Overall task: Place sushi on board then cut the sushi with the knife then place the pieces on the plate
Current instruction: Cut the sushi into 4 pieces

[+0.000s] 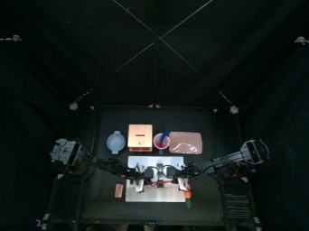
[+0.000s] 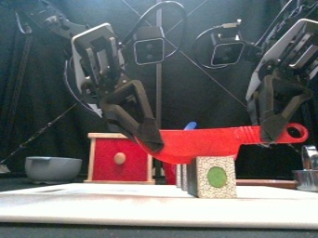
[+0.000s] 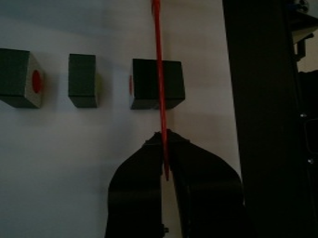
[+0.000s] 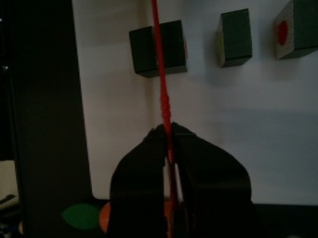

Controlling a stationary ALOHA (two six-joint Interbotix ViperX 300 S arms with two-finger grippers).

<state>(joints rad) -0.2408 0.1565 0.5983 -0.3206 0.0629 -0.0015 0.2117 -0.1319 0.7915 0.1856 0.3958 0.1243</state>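
Sushi roll (image 3: 84, 79) is on the white cutting board (image 3: 74, 158), in three dark green blocks with gaps between them.

Left gripper (image 3: 163, 144): jaws clamped on the blade tip of the red knife (image 2: 211, 141).
Right gripper (image 4: 165, 135): jaws clamped on the knife handle, with the loop end poking out past them.

My read on the two-end hold: it keeps the blade level and edge-down, so it can't twist or skate when pressed, and the force goes straight down.

The knife runs across the row, lined up over the end block (image 3: 144, 84), the one nearest the board's edge. That block is thicker than the other two, so it looks like it's about to be split again. In the front view the edge is at the block's top face. I can't tell whether it's touching or just above.

I'd put this mid-cutting, with no transfer started. The pink tray (image 1: 185, 142) is just behind the board's back edge, and I can't make out a dark block on it. The wooden box (image 1: 140, 135) and blue-grey bowl (image 1: 115, 140) are also behind the board, clear of the knife line.

Risk: a loose block could tip or slide on the board under an off-centre press.
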